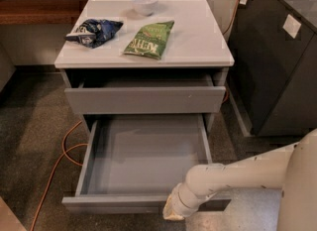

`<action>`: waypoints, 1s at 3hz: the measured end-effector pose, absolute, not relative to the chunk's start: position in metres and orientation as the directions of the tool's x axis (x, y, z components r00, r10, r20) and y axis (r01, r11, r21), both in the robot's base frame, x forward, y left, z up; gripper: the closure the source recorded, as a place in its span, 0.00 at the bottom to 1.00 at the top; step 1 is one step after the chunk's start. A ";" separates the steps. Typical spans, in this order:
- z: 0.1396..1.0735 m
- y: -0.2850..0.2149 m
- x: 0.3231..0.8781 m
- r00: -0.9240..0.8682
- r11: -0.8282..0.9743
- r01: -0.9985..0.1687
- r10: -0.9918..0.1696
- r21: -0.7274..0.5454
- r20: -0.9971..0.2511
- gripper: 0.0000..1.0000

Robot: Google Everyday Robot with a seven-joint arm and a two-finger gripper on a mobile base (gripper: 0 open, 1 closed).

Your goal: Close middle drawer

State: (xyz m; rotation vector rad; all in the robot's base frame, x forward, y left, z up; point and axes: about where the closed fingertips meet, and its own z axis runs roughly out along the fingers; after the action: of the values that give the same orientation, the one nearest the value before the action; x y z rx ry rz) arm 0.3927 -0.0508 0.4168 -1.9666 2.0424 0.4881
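Gripper low in the view, a pale yellowish end; spread or closed, impossible to tell. Set at the outer face of the middle drawer, right of the centre of its front panel; contact there not possible to confirm. Carried on a thick white arm reaching in from the lower right and crossing the drawer's right front corner.

Middle drawer standing far out from the cabinet: a wide, shallow grey tray with thin side walls running back under the body.

Just above, the top drawer front, a wider grey panel, a little forward with a dark gap behind it.

On the white cabinet top: a small pale bowl near the back edge, a blue snack bag at the left, a green chip bag just beside it, apart.

On the floor at the left, an orange cable looping beside the open tray. At the right, a dark grey cabinet.
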 end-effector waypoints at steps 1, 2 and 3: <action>0.417 -0.050 0.396 -0.044 0.027 -0.999 -0.908 0.046 -0.416 1.00; 0.422 -0.047 0.425 -0.019 0.042 -0.998 -0.902 -0.045 -0.431 1.00; 0.422 -0.047 0.426 -0.017 0.042 -0.998 -0.904 -0.050 -0.427 1.00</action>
State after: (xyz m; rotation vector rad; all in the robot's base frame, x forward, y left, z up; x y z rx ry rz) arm 0.4258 -0.0470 0.4215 -1.9234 1.9844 0.3792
